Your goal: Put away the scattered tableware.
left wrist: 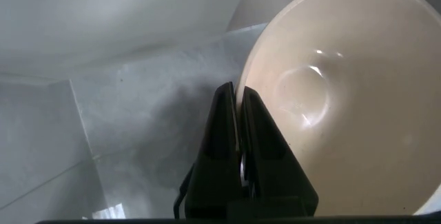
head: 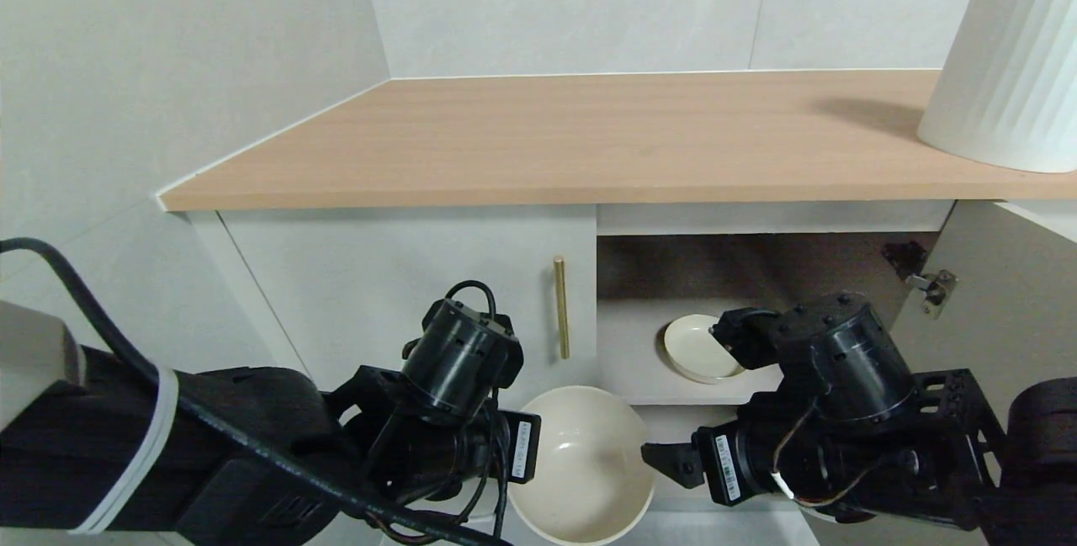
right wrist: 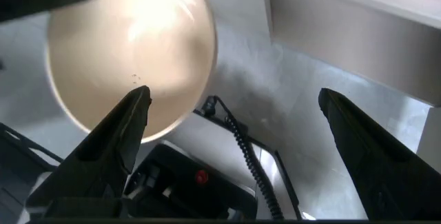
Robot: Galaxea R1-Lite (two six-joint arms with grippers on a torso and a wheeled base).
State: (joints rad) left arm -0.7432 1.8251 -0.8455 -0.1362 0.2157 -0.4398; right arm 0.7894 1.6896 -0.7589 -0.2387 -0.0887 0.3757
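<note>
- Head view: the cream bowl hangs low in front of the cupboard, pinched at its rim by the left claw. The cupboard's right door is swung open, and a small plate already sits on the shelf inside. The left door with the brass handle is closed. The right claw is just beside the bowl's other side, not touching it, and that arm sits partly in front of the opening. Up on the table there's just a ribbed white shade-looking thing.
- Left wrist view: the fingers are clamped tight on the bowl's rim, one inside and one outside. The bowl hangs off to one side, with pale floor behind it.
- Right wrist view: this claw is spread wide with nothing in it. The bowl is off past one fingertip, and a coiled cable lies below.
- So I'd say we're mid-carry: the plate's done and the bowl's next. The next move probably needs a handover of the bowl to the right claw. A rim pinch is a bit sketchy, so keep it level. The right arm likely has to grip the bowl first, before the left lets go.
</note>
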